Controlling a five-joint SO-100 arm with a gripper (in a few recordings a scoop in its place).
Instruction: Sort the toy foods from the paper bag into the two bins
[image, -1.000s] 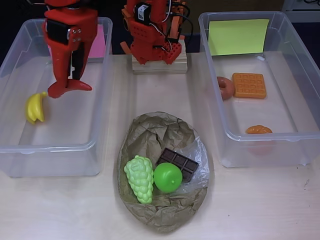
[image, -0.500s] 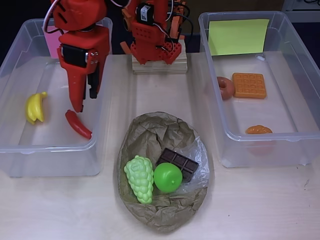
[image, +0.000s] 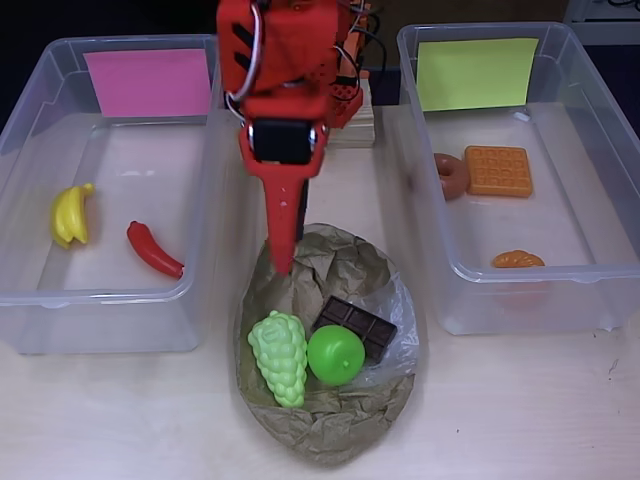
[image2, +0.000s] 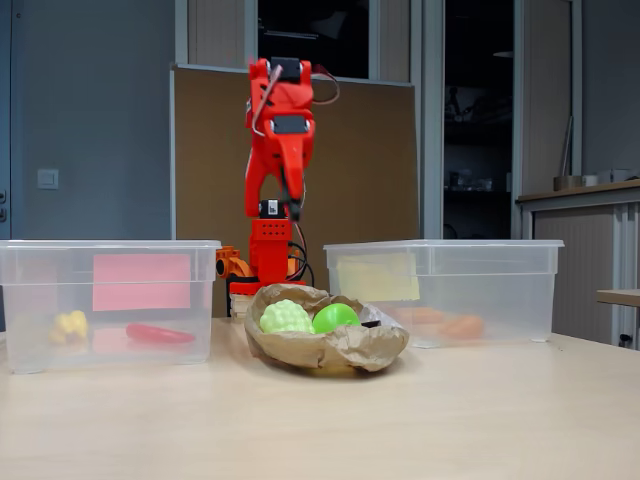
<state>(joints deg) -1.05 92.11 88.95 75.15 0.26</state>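
2 clear bins stand on the tabletop with the paper bag between them. In the overhead view the bin with the pink card holds the yellow bananas and the red chili, which lie apart. The bin with the yellow-green card holds the brown donut touching the orange waffle, and the bread roll near its front wall. 3 toy foods lie in the bag: the light green grapes, the green apple beside them, and the dark chocolate bar partly under the apple. The red pincer hangs over the bag's rear edge, empty, its fingers partly open.
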